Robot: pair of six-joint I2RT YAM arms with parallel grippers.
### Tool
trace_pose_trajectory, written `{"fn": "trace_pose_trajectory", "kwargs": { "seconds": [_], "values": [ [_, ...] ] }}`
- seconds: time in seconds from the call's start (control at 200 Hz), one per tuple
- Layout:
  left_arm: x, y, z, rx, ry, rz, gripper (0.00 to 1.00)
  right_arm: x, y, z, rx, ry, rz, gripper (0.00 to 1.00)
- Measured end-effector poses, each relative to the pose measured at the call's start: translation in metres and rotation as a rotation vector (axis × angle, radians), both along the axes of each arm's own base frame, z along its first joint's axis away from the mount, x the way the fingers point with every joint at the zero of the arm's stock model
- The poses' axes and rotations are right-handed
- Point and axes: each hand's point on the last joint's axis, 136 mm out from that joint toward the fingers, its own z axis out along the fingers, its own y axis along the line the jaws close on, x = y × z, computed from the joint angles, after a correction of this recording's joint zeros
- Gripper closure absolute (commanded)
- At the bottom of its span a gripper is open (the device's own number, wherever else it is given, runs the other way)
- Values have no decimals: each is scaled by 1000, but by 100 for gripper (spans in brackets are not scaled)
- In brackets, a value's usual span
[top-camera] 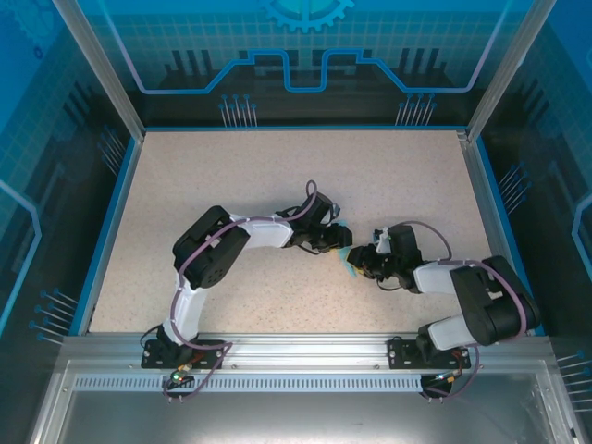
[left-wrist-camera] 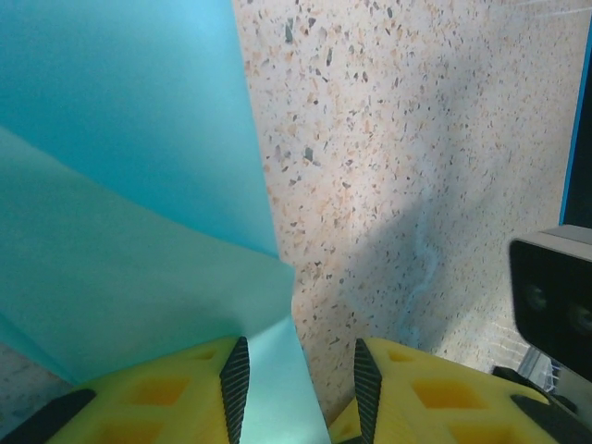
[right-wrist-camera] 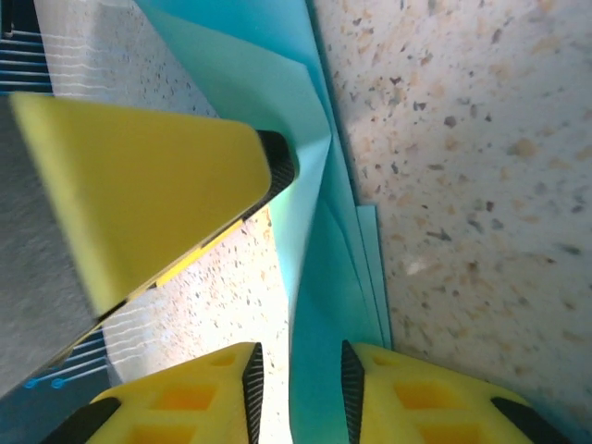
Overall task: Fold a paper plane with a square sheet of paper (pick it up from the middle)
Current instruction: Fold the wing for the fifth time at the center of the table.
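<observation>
The turquoise square sheet of paper (top-camera: 350, 265) is folded into several layers and stands on edge between the two arms at mid-table. In the left wrist view the paper (left-wrist-camera: 120, 231) runs between the jaws of my left gripper (left-wrist-camera: 301, 379), lying against the left pad with bare table showing beside the right pad. My left gripper (top-camera: 340, 242) is open. In the right wrist view the creased paper (right-wrist-camera: 324, 277) passes between the parted jaws of my right gripper (right-wrist-camera: 298, 384), close to the right pad. My right gripper (top-camera: 363, 264) is open. Whether the folds make the paper plane I cannot tell.
A yellow finger of the left gripper (right-wrist-camera: 139, 203) touches the paper's upper fold in the right wrist view. The right arm's camera housing (left-wrist-camera: 555, 296) sits close at the right of the left wrist view. The speckled table (top-camera: 277, 176) has a blue rim and aluminium posts.
</observation>
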Motion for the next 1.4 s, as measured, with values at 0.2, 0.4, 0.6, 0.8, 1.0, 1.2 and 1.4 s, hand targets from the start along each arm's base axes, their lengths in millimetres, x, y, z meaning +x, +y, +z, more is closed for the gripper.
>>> {"fn": "trace_pose_trajectory", "kwargs": {
  "seconds": [0.2, 0.4, 0.6, 0.8, 1.0, 1.2, 1.4],
  "values": [
    [0, -1, 0, 2, 2, -5, 61, -6, -6, 0, -69, 2, 32, 66],
    [0, -1, -1, 3, 5, -9, 62, -10, -6, -7, -95, 35, 63, 78],
    [0, -1, 0, 5, 7, -9, 62, -13, -8, -14, -120, 84, 79, 86],
    [0, -1, -1, 8, 12, -9, 62, -14, -10, -18, -129, 122, 85, 91],
    [1, -1, -2, 13, 18, -9, 63, -14, -10, -18, -140, 130, 93, 92],
    [1, -4, -2, 14, 30, -16, 63, -19, -16, -15, -178, 140, 94, 88],
    [0, -4, -2, 19, 36, -16, 64, -21, -17, 5, -174, 108, 96, 91]
  ]
}}
